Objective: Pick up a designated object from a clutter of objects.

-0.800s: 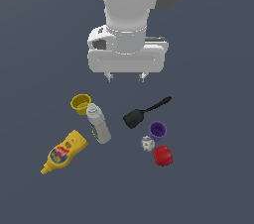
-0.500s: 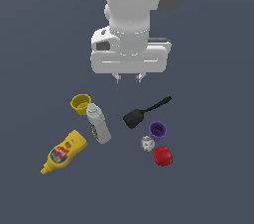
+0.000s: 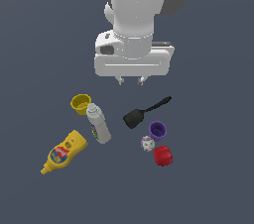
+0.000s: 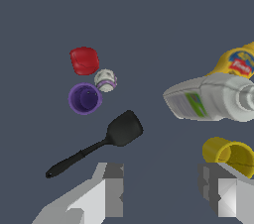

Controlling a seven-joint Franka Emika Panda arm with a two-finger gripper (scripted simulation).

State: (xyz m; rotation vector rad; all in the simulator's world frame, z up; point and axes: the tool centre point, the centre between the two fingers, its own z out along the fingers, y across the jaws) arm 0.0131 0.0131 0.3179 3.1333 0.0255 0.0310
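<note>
one purple cup (image 3: 158, 130), upright, mouth up, between black spatula (image 3: 145, 112) blade and red object (image 3: 162, 155), whitish ball (image 3: 147, 143) just beside. likely light, rigid, ribbed; best pinched across the rim. gripper (image 3: 130, 81) wide, empty, hovering well above.

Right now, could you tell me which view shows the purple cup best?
The wrist view: the purple cup appears larger there, its hollow inside visible. The exterior view shows it smaller, beside the red object.
</note>
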